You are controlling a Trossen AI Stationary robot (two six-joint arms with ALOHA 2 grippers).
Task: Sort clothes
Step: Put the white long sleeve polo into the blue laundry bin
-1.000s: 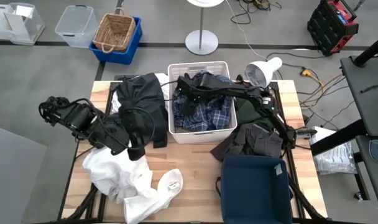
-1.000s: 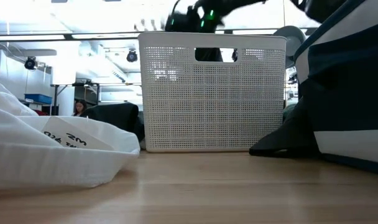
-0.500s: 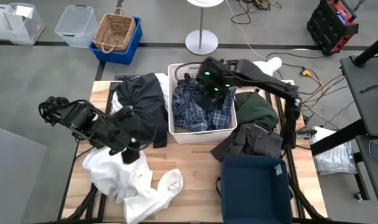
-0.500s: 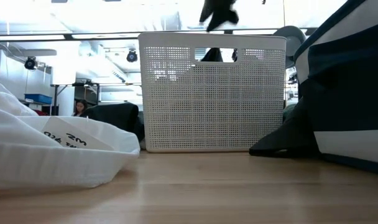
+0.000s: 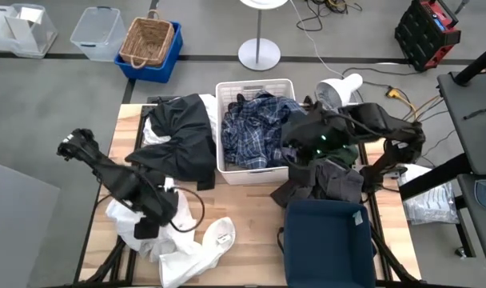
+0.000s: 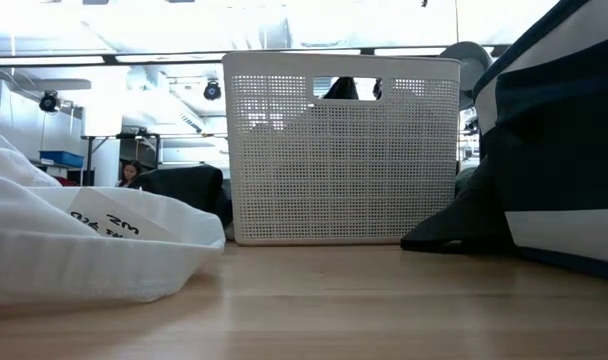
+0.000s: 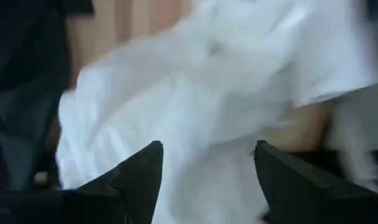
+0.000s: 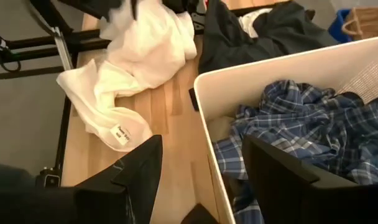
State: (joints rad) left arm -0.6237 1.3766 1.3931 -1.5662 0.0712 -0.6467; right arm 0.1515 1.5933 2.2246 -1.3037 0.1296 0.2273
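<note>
The left gripper [image 7: 204, 180] hangs low over the white garments [image 5: 167, 232] at the table's near-left corner, its two dark fingers [image 7: 136, 174] spread apart with only white cloth showing between them; nothing is pinched. The left arm [image 5: 107, 172] runs back from there toward the table's left edge.

The right gripper [image 8: 198, 180] sits beside the right wall of the white bin [image 5: 256, 170], above the dark green and dark grey pieces [image 5: 327, 172] heaped there. Its fingers are parted and hold nothing.

The blue-and-white plaid shirt [image 5: 259, 132] lies crumpled inside the white bin, filling most of it. A black garment [image 5: 183, 136] is piled just left of the bin, touching its wall. The dark blue bin [image 5: 327, 244] stands at the near-right of the wooden table [image 5: 247, 212], close to the dark heap
</note>
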